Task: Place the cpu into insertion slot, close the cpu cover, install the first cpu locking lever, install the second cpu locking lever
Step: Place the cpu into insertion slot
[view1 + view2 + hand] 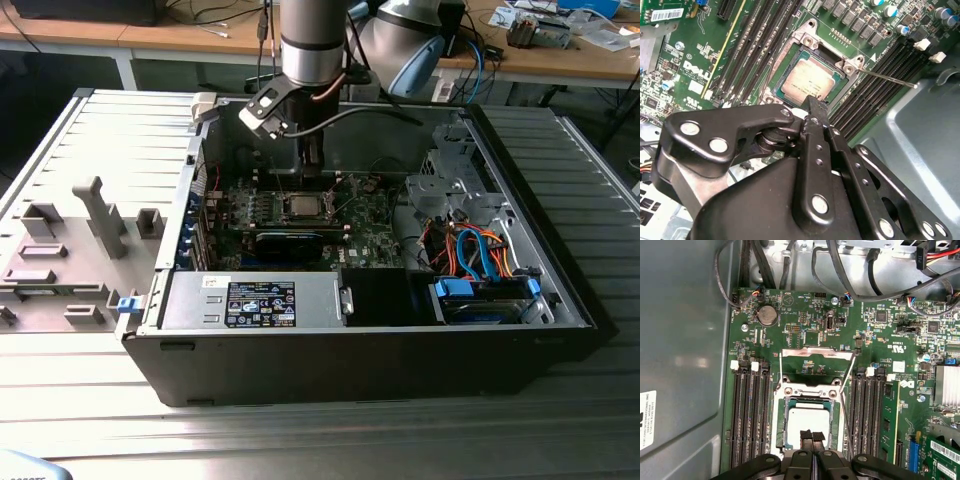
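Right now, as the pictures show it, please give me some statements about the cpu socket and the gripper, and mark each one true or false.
1. The cpu lies in the socket on the motherboard. True.
2. The cpu cover is folded down flat over the cpu. False: it stands raised at its hinge, and the cpu is uncovered.
3. The gripper holds the cpu. False: it is shut on nothing, close to the cpu's edge.
4. The two locking levers stick up, unlatched. True.
5. Black memory slots run along both sides of the socket. True.
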You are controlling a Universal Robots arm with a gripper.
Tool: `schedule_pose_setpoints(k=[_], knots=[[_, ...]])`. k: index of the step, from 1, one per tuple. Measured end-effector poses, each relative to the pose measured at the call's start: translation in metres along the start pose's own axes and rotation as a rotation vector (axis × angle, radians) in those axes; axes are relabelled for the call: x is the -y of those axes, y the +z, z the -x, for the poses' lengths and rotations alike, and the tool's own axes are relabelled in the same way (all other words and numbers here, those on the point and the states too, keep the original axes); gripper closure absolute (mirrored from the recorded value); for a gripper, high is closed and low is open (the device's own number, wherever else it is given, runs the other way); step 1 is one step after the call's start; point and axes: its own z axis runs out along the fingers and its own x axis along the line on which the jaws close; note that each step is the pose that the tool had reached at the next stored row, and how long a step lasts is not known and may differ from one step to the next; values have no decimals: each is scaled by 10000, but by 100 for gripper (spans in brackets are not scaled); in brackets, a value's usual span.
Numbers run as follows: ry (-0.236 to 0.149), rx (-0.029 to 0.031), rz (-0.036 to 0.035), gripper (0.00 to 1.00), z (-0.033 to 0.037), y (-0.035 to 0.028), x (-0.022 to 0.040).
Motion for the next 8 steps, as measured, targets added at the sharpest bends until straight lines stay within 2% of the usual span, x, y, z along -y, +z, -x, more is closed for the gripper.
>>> schedule_pose_setpoints(k=[8], knots=[[0, 0, 0, 89, 0, -16, 0]])
